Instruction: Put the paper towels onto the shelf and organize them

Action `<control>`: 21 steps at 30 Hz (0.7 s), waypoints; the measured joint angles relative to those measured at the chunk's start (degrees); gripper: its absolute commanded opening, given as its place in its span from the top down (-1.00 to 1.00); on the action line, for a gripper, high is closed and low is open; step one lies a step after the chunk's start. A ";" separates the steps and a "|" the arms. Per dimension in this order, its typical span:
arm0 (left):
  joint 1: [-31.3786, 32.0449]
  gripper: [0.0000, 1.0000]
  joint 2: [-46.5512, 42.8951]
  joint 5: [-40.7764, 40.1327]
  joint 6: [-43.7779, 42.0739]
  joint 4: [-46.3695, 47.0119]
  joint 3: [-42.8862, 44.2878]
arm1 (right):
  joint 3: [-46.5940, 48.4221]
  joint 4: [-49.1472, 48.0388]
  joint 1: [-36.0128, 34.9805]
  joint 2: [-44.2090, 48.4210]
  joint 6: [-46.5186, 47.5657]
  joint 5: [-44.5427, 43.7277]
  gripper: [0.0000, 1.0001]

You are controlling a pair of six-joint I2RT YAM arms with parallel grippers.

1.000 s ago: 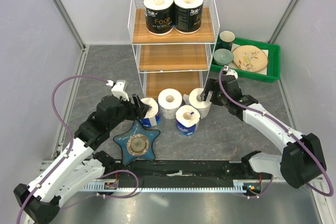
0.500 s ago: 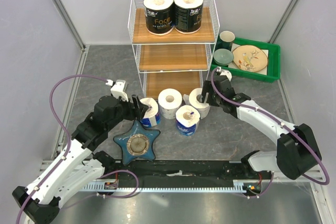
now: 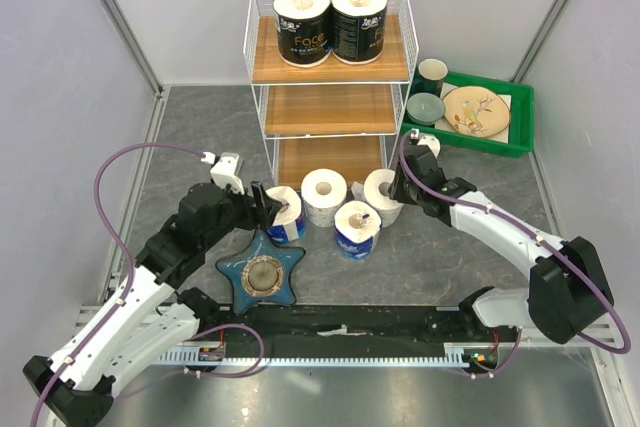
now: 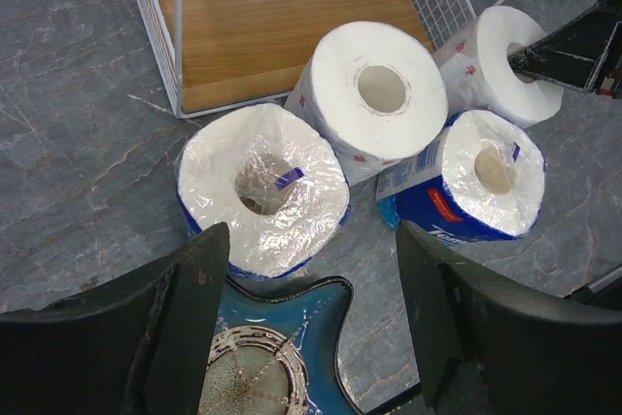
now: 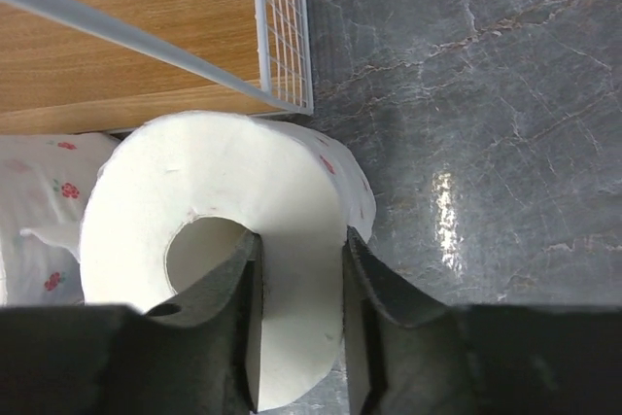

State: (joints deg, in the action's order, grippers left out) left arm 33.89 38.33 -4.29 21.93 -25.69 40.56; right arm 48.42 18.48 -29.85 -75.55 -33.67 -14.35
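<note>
The shelf stands at the back with two black-wrapped paper towels on its top tier. Two white rolls and two blue-white ones stand on the table before it. My right gripper is shut on the wall of the right white roll, one finger inside the core, the other outside. My left gripper is open just short of a blue-white roll, holding nothing.
A blue star-shaped dish lies directly under the left gripper. A green tray of dishes sits right of the shelf. The shelf's wire corner is close behind the gripped roll. Grey walls close in both sides.
My right gripper has come down onto the right white roll and shut on its wall. The left arm has barely moved.
</note>
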 measured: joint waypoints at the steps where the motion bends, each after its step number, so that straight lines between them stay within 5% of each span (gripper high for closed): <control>1: 0.00 -0.53 -0.13 0.00 0.00 0.00 0.00 | 0.00 0.37 0.00 0.28 0.00 -0.07 0.62; 8: 0.00 -0.53 -0.87 -0.04 0.00 0.00 0.00 | 1.22 4.85 0.00 5.88 1.05 -0.72 0.64; 21: 0.00 -0.53 -1.11 -0.04 0.02 0.00 0.00 | 22.60 11.80 -0.17 10.71 4.90 7.37 0.69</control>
State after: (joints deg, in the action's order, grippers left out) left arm 33.89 37.21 -4.34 21.96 -25.69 40.56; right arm 71.02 30.28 -30.02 -64.84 -28.77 -6.98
